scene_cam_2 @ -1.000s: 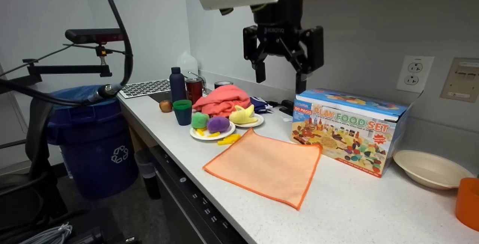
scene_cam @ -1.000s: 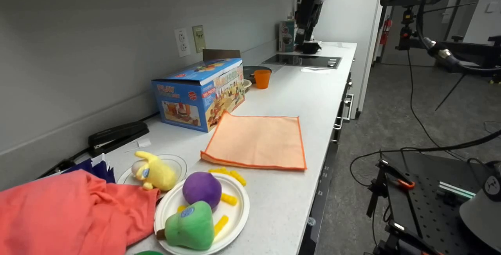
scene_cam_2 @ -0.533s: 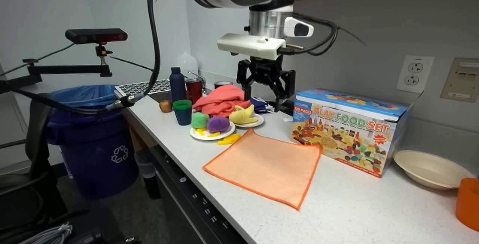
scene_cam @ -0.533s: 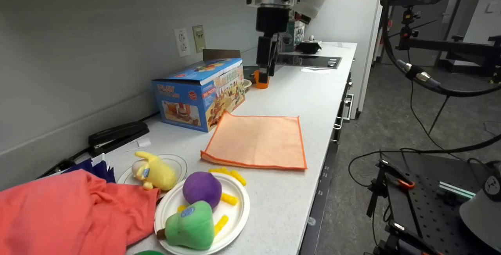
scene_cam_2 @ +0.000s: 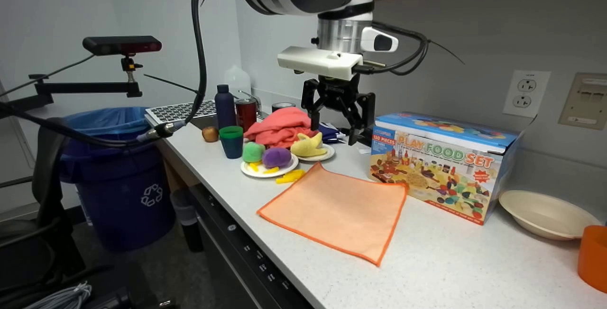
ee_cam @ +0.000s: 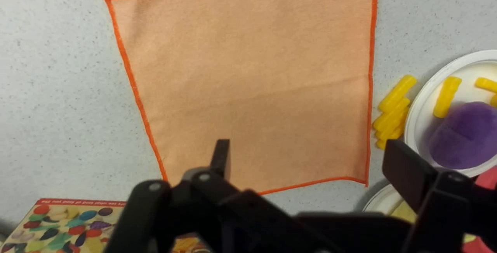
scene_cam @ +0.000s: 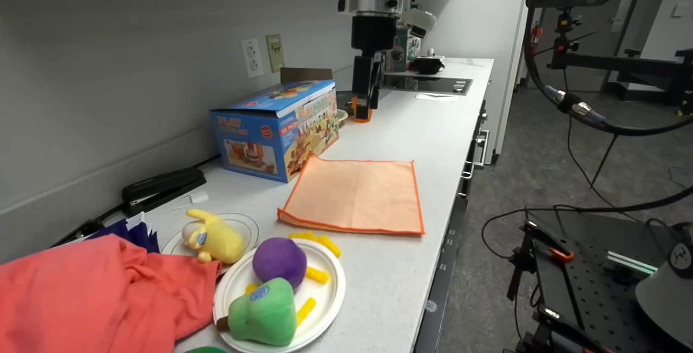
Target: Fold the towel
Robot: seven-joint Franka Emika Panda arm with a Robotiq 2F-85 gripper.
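Note:
The towel (scene_cam: 357, 196) is a peach square cloth with an orange border. It lies spread flat on the counter in both exterior views, also here (scene_cam_2: 341, 209). Its corner by the box is slightly raised. In the wrist view the towel (ee_cam: 252, 74) fills the middle, with a faint crease across it and its top edge partly cut off. My gripper (scene_cam_2: 333, 130) is open and empty, pointing down, above the counter and apart from the towel. It shows also in an exterior view (scene_cam: 367, 108). In the wrist view the open gripper (ee_cam: 308, 143) spans the towel's lower right corner.
A blue play food box (scene_cam_2: 436, 171) stands beside the towel against the wall side. A white plate (scene_cam: 333, 309) holds a purple toy (scene_cam: 280, 262) and a green toy (scene_cam: 263, 312). Yellow sticks (ee_cam: 394, 111) lie between plate and towel. An orange cup (scene_cam_2: 593, 259) and bowl (scene_cam_2: 545, 214) stand past the box.
My gripper has come down and moved toward the plates' end of the counter, mostly before half a second ago, then sinks slightly. It stays open. The towel has not moved.

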